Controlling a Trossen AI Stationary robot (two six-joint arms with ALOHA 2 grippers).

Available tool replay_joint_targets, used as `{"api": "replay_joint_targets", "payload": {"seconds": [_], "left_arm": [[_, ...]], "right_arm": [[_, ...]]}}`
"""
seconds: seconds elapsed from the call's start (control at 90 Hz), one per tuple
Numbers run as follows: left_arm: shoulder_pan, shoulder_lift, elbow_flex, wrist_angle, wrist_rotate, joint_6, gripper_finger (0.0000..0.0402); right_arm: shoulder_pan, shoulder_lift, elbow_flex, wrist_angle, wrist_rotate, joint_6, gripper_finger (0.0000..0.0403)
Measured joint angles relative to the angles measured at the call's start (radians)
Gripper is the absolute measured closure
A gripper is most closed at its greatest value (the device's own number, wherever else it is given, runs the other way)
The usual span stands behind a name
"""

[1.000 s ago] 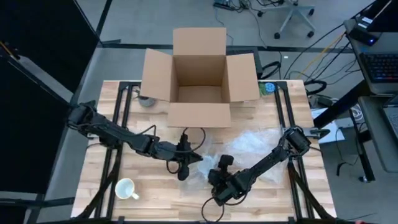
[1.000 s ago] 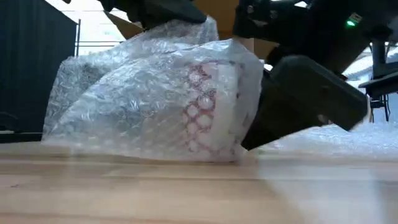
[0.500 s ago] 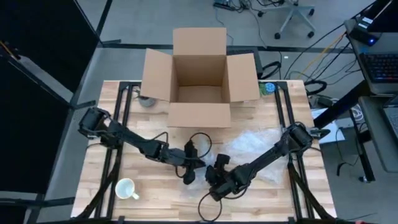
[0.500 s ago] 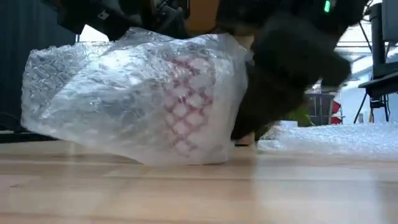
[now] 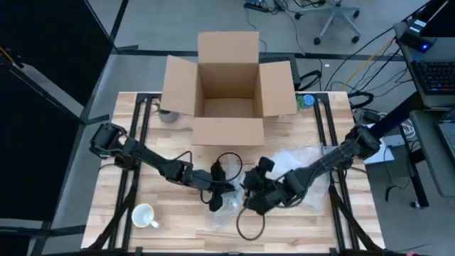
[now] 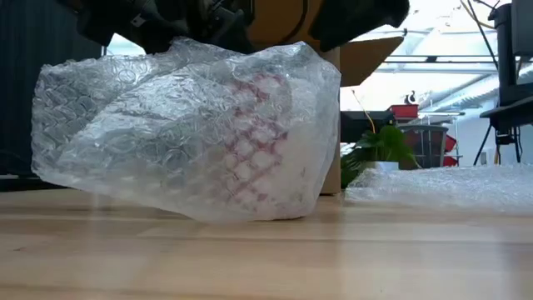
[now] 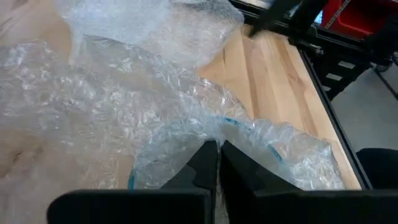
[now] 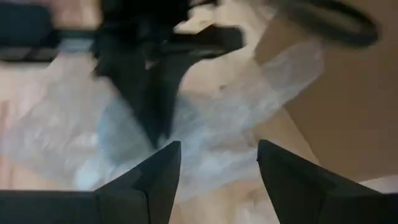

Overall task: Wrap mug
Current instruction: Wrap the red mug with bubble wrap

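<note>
A bundle of bubble wrap lies on the wooden table, and a red-patterned mug shows through it. In the high view the bundle sits near the table's middle, between the two grippers. My left gripper is shut on the wrap at the bundle's top. My right gripper hangs open just to the right of and above the bundle, with nothing between its fingers. A plain white mug stands unwrapped near the front left. My left gripper pinches a raised fold of the bubble wrap between its two shut fingers. It comes slanting down from the table's left. The fold is pulled up, while the bundle's bottom rests on the table.
An open cardboard box stands at the far middle. A second sheet of bubble wrap lies flat to the right of the bundle. A dark cable loop hangs near the front edge. Bare wood lies between the white mug and the bundle.
My right gripper has risen off the bundle's right side and drawn back toward the far right. The bundle has shifted a little across the table and now stays put, still held at its top by my left gripper.
</note>
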Motion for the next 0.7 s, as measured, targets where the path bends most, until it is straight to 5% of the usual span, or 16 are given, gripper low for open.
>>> {"api": "replay_joint_targets", "payload": {"seconds": [0.4,0.7], "left_arm": [[-0.005,0.002,-0.002,0.011,0.000,0.023,0.0401],[-0.007,0.002,-0.002,0.010,0.003,0.033,0.0401]], "right_arm": [[-0.140,0.097,-0.002,0.144,-0.252,-0.039,0.0215],[-0.138,0.095,-0.002,0.152,-0.393,-0.100,0.0366]]}}
